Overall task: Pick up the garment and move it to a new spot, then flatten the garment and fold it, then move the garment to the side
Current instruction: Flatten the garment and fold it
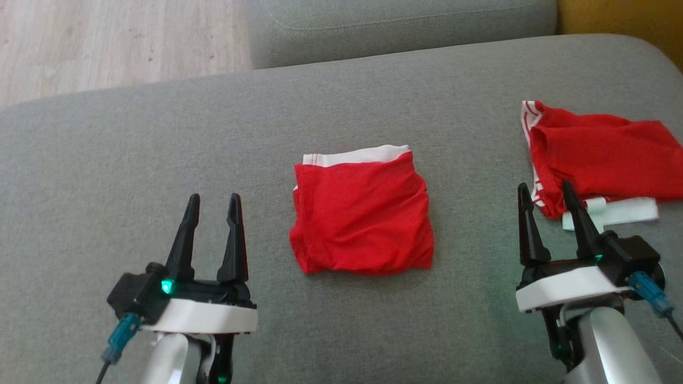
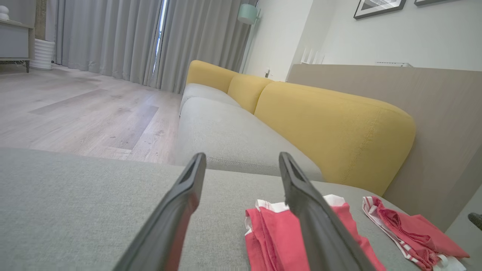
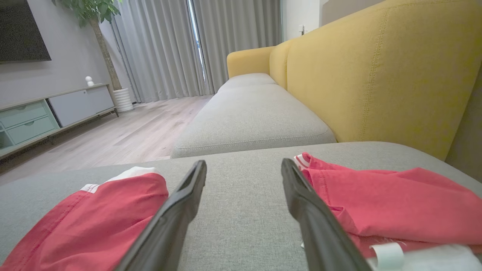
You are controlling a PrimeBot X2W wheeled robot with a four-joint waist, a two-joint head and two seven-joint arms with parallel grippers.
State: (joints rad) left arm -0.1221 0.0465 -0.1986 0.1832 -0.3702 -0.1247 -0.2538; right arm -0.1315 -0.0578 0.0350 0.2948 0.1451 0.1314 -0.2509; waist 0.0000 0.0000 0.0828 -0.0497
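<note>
Folded red garment (image 1: 363,213) on grey cushion (image 1: 160,160), second red garment (image 1: 603,160) rumpled to its right. Left gripper (image 1: 214,198) and right gripper (image 1: 545,186): fingers apart, holding nothing.

A wide grey fabric sofa seat (image 1: 160,160) fills the foreground, and a second grey seat cushion (image 3: 252,113) runs on beyond it. Mustard-yellow back cushions (image 2: 331,128) line one side, against a pale wood-grain panel (image 2: 433,113). The floor (image 1: 106,42) is light wood plank. Long grey curtains (image 2: 113,37) hang to the floor, with a thin strip of daylight (image 2: 160,34) between them. A low cabinet (image 3: 45,113) stands under a dark television (image 3: 22,30), near a tree (image 3: 98,22) in a white ribbed pot (image 3: 122,99). Framed pictures (image 2: 378,7) hang on the white wall (image 2: 395,41).
</note>
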